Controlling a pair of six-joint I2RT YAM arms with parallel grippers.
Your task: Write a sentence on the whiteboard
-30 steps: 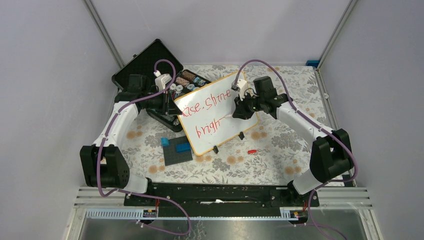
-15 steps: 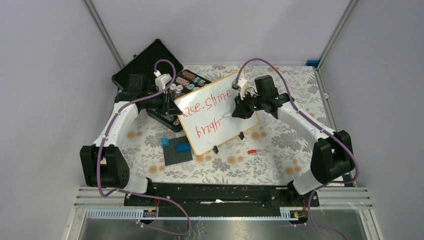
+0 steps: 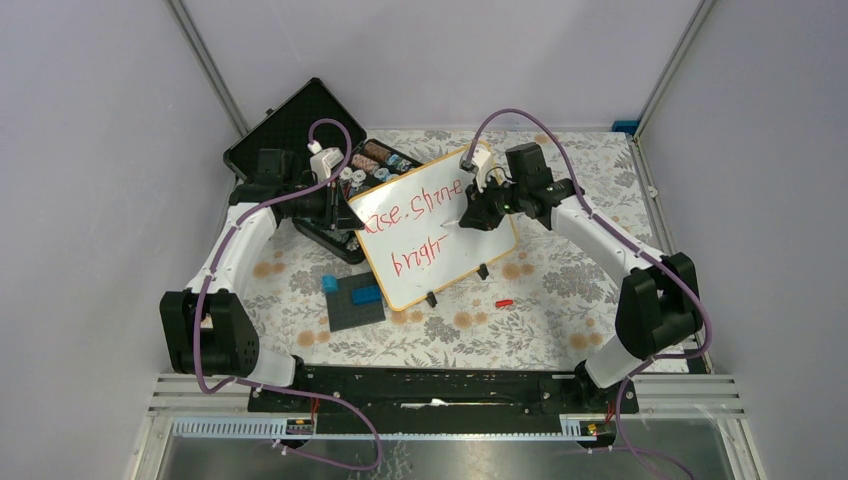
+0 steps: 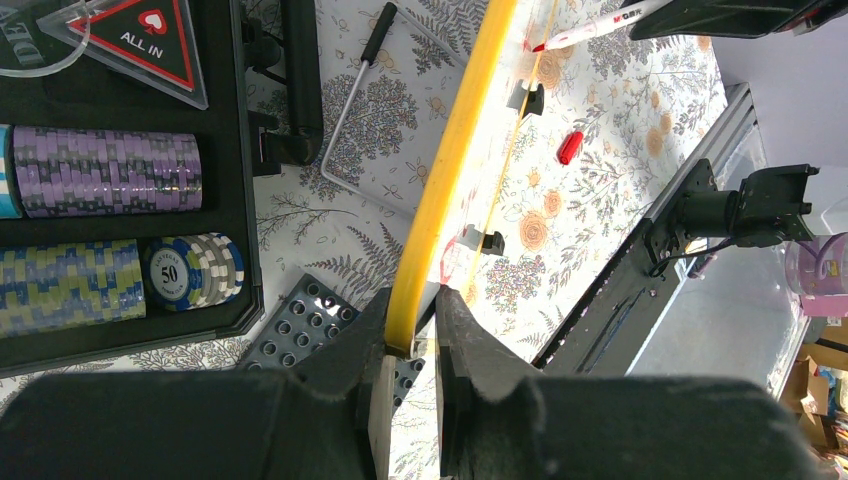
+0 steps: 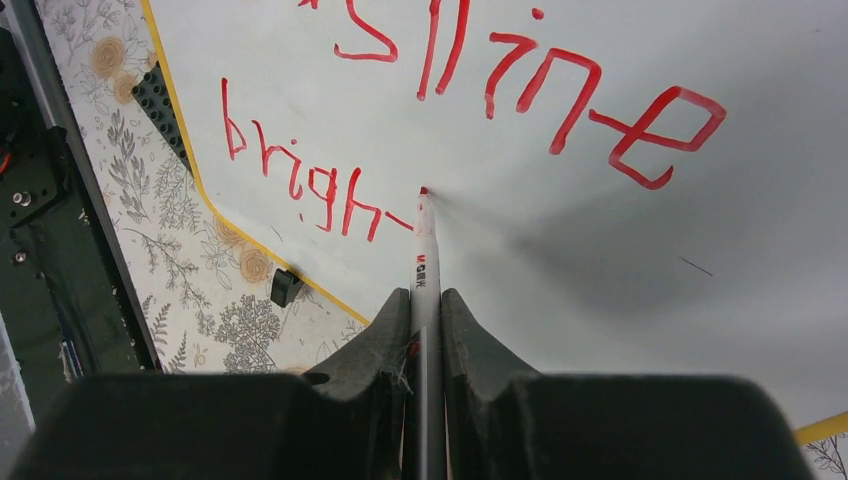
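- Whiteboard (image 3: 442,275): white, thin tan frame, rounded corners. Standing tilted on two small black feet at mid-surface, turned at an angle, left corner nearest the case.
- Sentence (image 3: 418,222): red handwriting in two lines. Upper line roughly "rise shine"; lower line "brigh" plus one short stroke.
- Left pincer (image 4: 410,345): clamped on the left edge of the whiteboard frame, one finger on each face.
- Right pincer (image 5: 425,300): clamped on a marker, at the right part of the board.
- Marker (image 5: 424,250): white barrel, red tip, pointing at the board face. Tip just past the last stroke of the lower line; contact with the board not clear.
- Red cap (image 3: 503,301): lying on the surface, near and right of the board, apart from it.
- Dark grey plate (image 3: 352,308): studded, flat on the surface just near-left of the board. Carrying two blue blocks (image 3: 366,295).
- Black case (image 3: 300,130): open, far left, behind the board. Holding rows of poker chips (image 4: 105,170) in purple, blue and white.
- Surface (image 3: 560,270): covered with a flower-print cloth.
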